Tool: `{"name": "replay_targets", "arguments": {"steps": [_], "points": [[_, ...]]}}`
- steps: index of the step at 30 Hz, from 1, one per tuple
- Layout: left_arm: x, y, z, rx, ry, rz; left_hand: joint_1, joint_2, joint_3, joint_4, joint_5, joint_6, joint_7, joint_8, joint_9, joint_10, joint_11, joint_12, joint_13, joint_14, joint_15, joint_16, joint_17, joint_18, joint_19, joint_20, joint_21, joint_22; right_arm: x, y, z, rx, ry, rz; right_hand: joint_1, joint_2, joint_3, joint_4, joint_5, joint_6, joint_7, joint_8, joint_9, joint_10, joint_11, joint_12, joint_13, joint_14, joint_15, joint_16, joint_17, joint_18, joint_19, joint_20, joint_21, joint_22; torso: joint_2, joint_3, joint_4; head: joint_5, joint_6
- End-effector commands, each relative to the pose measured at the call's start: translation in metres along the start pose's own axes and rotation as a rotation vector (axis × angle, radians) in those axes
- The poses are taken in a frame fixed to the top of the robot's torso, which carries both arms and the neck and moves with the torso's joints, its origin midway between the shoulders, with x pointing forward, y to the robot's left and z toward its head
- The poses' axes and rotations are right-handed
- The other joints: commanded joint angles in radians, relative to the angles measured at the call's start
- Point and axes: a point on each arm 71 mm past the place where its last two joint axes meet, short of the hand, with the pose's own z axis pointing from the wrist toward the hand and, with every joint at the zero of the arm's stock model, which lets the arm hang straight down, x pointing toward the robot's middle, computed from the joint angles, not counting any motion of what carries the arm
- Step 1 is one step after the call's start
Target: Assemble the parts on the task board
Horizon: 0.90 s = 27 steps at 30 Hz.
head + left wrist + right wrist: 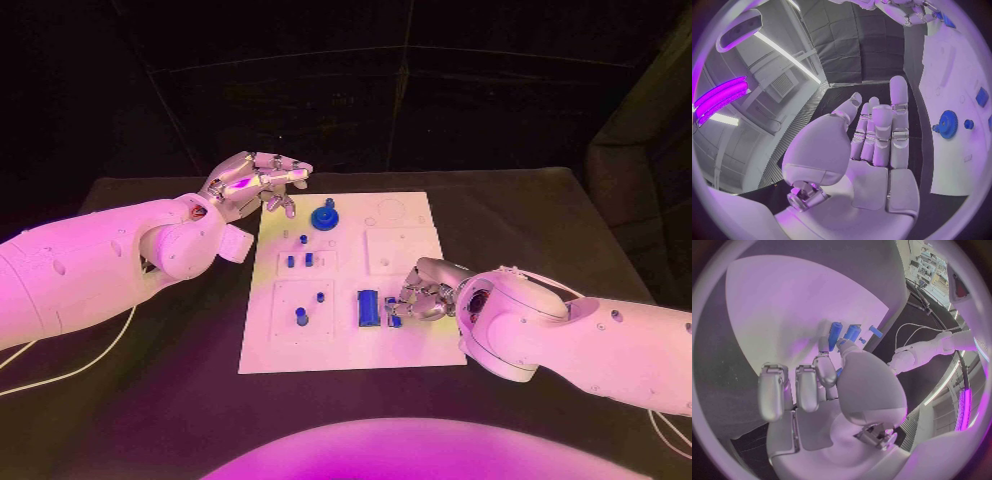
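Observation:
The white task board (411, 235) lies mid-table. On its far part stands a blue gear (325, 215), which the left wrist view shows too (947, 124). Several small blue pegs (299, 260) stand in the board's left half, and a blue block (368, 305) lies near its front. My left hand (260, 183) hovers over the board's far left corner, fingers stretched and apart (879, 135), holding nothing. My right hand (426, 292) is held above the board's right front part and pinches a small blue part (392, 314) between thumb and finger (837, 372), right beside the block (835, 335).
Black table (548, 230) surrounds the board on all sides. A thin cable (72, 365) runs under my left arm at the table's left. The board's right half (397, 250) carries pale recessed shapes.

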Motion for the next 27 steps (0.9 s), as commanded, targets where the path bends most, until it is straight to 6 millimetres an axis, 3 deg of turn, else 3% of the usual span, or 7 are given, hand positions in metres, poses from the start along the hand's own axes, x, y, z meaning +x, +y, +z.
{"name": "replay_targets", "arguments": {"steps": [1, 5, 8, 12, 16, 21, 27], "points": [[0.001, -0.001, 0.0, 0.0, 0.016, -0.001, 0.009, 0.0, -0.001, -0.007, -0.005, -0.002, -0.003, 0.005, 0.0, -0.006, -0.002, 0.003, -0.001, -0.007, -0.002, 0.002, -0.001, 0.014, 0.0, 0.003, -0.005, -0.002, 0.0, 0.001, 0.001, -0.004, -0.006, -0.011, -0.014, 0.002, -0.006, 0.009, 0.001, 0.011, -0.001, 0.002, 0.001, 0.007, 0.002, -0.001, 0.0, 0.064, -0.006, 0.006, 0.046, -0.017, 0.045, -0.006, 0.006, 0.193, 0.001, -0.0005, -0.0007, 0.0, -0.001], [0.002, -0.001, 0.0, 0.0, 0.018, -0.002, 0.009, 0.0, -0.001, -0.007, -0.005, -0.002, -0.003, 0.005, 0.0, -0.006, -0.002, 0.003, -0.001, -0.007, -0.002, 0.002, -0.001, 0.014, 0.0, 0.003, -0.005, -0.002, -0.001, -0.003, 0.003, 0.012, -0.005, -0.014, -0.044, 0.003, -0.032, 0.029, 0.01, 0.024, -0.004, 0.009, 0.009, 0.008, 0.0, -0.002, 0.001, 0.064, -0.007, 0.005, 0.045, -0.016, 0.044, -0.008, 0.006, 0.193, -0.001, -0.001, -0.0002, -0.002, -0.002], [0.004, -0.001, 0.001, -0.001, 0.023, -0.004, 0.009, 0.0, -0.001, -0.007, -0.005, -0.002, -0.003, 0.005, 0.0, -0.006, -0.002, 0.003, -0.001, -0.007, -0.002, 0.002, -0.001, 0.014, 0.0, 0.003, -0.005, -0.002, -0.002, -0.006, 0.005, 0.022, -0.006, -0.016, -0.088, 0.015, -0.067, 0.033, -0.074, 0.027, -0.005, 0.011, 0.014, 0.009, -0.001, -0.005, 0.0, 0.064, -0.008, 0.004, 0.043, -0.016, 0.044, -0.009, 0.004, 0.192, -0.001, -0.001, 0.0008, -0.002, -0.003], [0.005, -0.001, 0.001, -0.003, 0.026, -0.005, 0.009, 0.0, -0.001, -0.007, -0.005, -0.002, -0.003, 0.005, 0.0, -0.007, -0.002, 0.003, -0.001, -0.007, -0.002, 0.002, -0.001, 0.014, 0.0, 0.003, -0.005, -0.002, -0.003, -0.008, 0.006, 0.028, -0.014, -0.02, -0.102, 0.021, -0.096, 0.032, -0.146, 0.023, -0.005, 0.011, 0.02, 0.006, -0.001, -0.012, -0.002, 0.062, -0.008, 0.0, 0.038, -0.015, 0.042, -0.009, 0.002, 0.189, -0.001, 0.0, 0.0, -0.002, -0.002], [0.003, -0.001, 0.001, -0.004, 0.021, -0.003, 0.009, 0.0, -0.001, -0.007, -0.005, -0.002, -0.003, 0.005, 0.0, -0.007, -0.002, 0.003, -0.001, -0.007, -0.002, 0.002, -0.001, 0.014, 0.0, 0.003, -0.005, -0.002, -0.004, -0.008, 0.005, 0.019, -0.022, -0.019, -0.126, 0.029, -0.144, 0.033, -0.265, 0.02, -0.005, 0.012, 0.028, 0.006, 0.0, -0.015, -0.002, 0.062, -0.008, -0.003, 0.036, -0.015, 0.041, -0.008, 0.001, 0.189, -0.002, 0.0008, -0.0014, -0.001, -0.002], [0.002, -0.001, 0.0, -0.005, 0.018, -0.002, 0.009, 0.0, -0.001, -0.007, -0.005, -0.002, -0.003, 0.005, 0.0, -0.007, -0.002, 0.003, -0.001, -0.007, -0.002, 0.002, -0.001, 0.014, 0.0, 0.003, -0.005, -0.002, -0.002, -0.007, 0.002, -0.049, 0.02, -0.013, -0.107, 0.034, -0.166, 0.025, -0.3, 0.018, -0.005, 0.015, 0.034, 0.005, 0.0, -0.016, -0.001, 0.062, -0.008, -0.004, 0.035, -0.014, 0.039, -0.008, -0.001, 0.187, -0.001, 0.001, 0.0001, -0.009, 0.002], [0.001, -0.001, 0.0, -0.007, 0.014, 0.0, 0.009, 0.0, -0.001, -0.007, -0.005, -0.002, -0.003, 0.005, 0.0, -0.007, -0.002, 0.003, -0.001, -0.007, -0.002, 0.002, -0.001, 0.014, 0.0, 0.003, -0.005, -0.002, -0.001, -0.009, -0.005, -0.113, 0.086, -0.022, -0.049, 0.026, -0.185, 0.001, -0.305, 0.012, -0.004, 0.018, 0.042, 0.002, 0.0, -0.02, -0.001, 0.062, -0.007, -0.004, 0.035, -0.014, 0.037, -0.008, -0.003, 0.185, -0.002, 0.0002, -0.0024, -0.01, 0.003]]}}
